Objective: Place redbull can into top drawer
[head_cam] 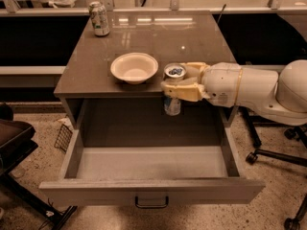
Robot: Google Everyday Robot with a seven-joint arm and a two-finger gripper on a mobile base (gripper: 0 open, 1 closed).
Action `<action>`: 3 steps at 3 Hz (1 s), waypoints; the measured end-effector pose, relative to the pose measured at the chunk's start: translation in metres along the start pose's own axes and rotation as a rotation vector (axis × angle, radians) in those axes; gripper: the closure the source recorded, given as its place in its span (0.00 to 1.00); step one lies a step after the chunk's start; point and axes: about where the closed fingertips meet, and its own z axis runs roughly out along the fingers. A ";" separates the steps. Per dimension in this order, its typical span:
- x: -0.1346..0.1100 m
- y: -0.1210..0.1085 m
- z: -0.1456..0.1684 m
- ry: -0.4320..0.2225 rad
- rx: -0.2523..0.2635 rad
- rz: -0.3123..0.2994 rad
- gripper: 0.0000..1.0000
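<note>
Pincer (pixel 175 79) (with redbull can (pixel 172 106)) over drawer (pixel 151 191)

Hand (pixel 175 78), redbull can (pixel 172 106) over top drawer (pixel 96 191)

Warm, yellowish light is coming down from above the cabinet (pixel 144 37). It is making small white spots of glare on the far part of the cabinet's shiny top. The spaces to the left and right of the cabinet are looking very dark. The drawer (pixel 153 190), pulled out at the cabinet's front, is sitting in soft shade, darkest right under the cabinet's top. The gripper (pixel 175 83), at the cabinet's front edge, is glowing pale while squeezing the can (pixel 172 107), whose top is shining a little.
</note>
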 end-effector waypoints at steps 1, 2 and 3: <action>0.045 0.015 0.030 0.026 -0.054 0.028 1.00; 0.098 0.030 0.059 0.064 -0.116 0.034 1.00; 0.135 0.040 0.076 0.099 -0.170 0.025 1.00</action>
